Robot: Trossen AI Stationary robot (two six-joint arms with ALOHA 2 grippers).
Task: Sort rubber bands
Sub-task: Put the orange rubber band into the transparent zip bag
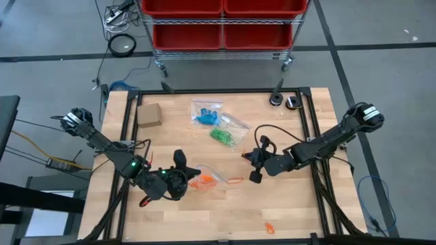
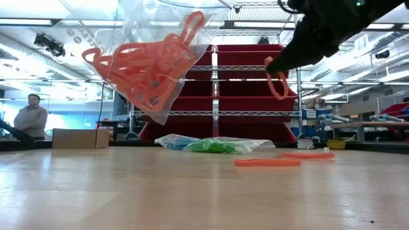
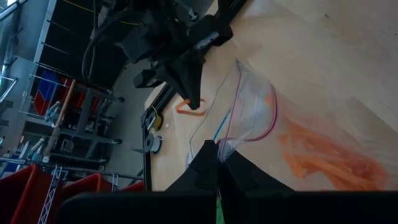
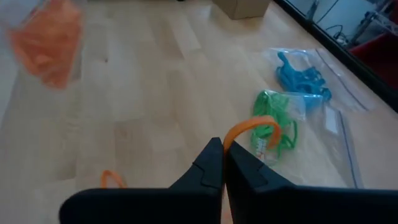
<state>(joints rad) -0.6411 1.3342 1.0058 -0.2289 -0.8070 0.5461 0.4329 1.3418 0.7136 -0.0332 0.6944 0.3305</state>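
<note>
An orange band (image 4: pixel 258 127) hangs pinched between the closed tips of the right gripper (image 4: pixel 222 149), lifted clear of the table (image 1: pixel 286 211); the bag of orange bands (image 2: pixel 147 61) is held aloft by the left gripper (image 3: pixel 219 149), whose tips are clamped on the bag's upper edge; the two grippers stand near each other over the table's middle, not touching. The step in hand looks to be dropping the band into that bag; to do it well, the bag's mouth should gape toward the right arm, and the band should go well inside before release, else it may snag on the lip. More orange bands lie loose on the table (image 2: pixel 267 162); one sits near the front edge (image 1: pixel 270 228). The blue bag (image 1: pixel 206 113) and green bag (image 1: pixel 223 136) rest farther back, just beside each other; a box (image 1: pixel 148 115) lies to their left.
</note>
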